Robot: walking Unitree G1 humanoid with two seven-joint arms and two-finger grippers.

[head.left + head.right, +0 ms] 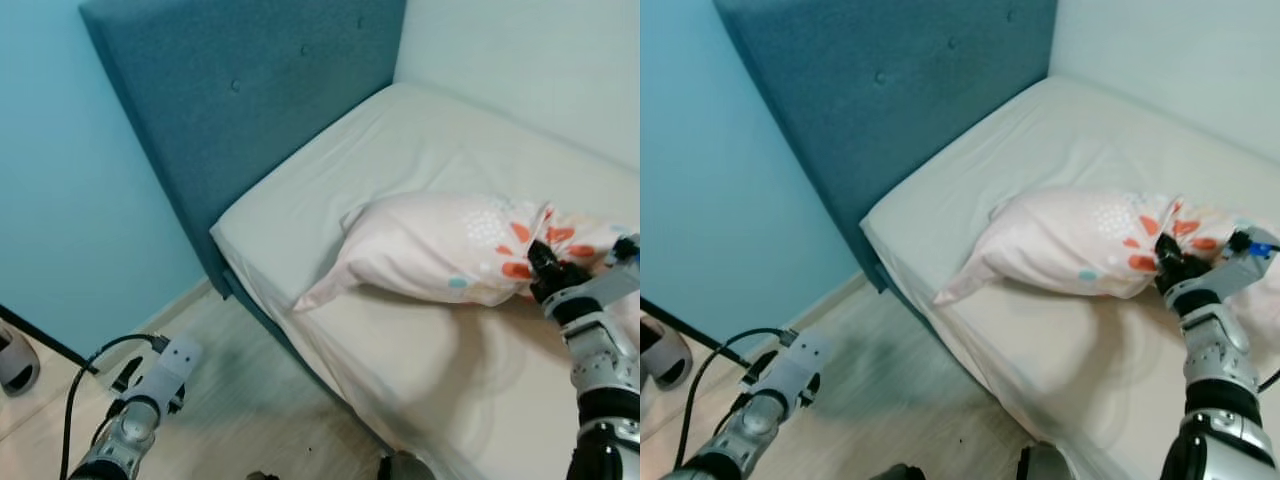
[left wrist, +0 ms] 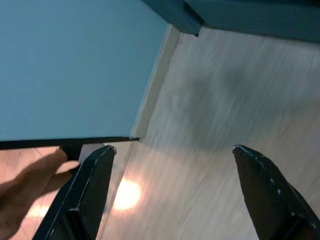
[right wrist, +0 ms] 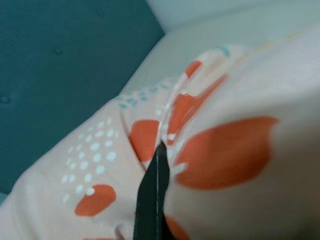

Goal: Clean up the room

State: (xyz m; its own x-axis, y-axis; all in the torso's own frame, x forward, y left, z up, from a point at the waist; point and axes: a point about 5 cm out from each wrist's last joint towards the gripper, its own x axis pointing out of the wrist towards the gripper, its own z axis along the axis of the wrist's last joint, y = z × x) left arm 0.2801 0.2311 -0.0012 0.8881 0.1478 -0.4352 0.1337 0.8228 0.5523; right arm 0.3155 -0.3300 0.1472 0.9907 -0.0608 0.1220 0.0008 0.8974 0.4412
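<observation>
Left gripper (image 2: 170,190) hangs low over the wood floor (image 1: 250,410) beside the bed, fingers spread wide, nothing between them. Idle. A person's hand (image 2: 25,185) shows at the edge of the left wrist view, near the doorway strip; not involved as far as I can tell.

Right gripper (image 1: 543,262) is at the pillow (image 1: 440,245), fingers pinched onto a bunched fold of the floral cover near the middle of its length. Right wrist view shows one black finger (image 3: 155,195) buried in the fabric, so I read it as clamped on the pillow.

Pillow lies mid-mattress, skewed, one corner pointing at the bed's edge, clear of the headboard (image 1: 260,110). Sheet on the bed (image 1: 420,130) looks flat, nothing else on it.

Status, my read: grip done, placement not. Pillow isn't at the head of the bed yet; remaining work is drag or lift it up toward the headboard, square it, release. Can't judge the rest of the room from here.
</observation>
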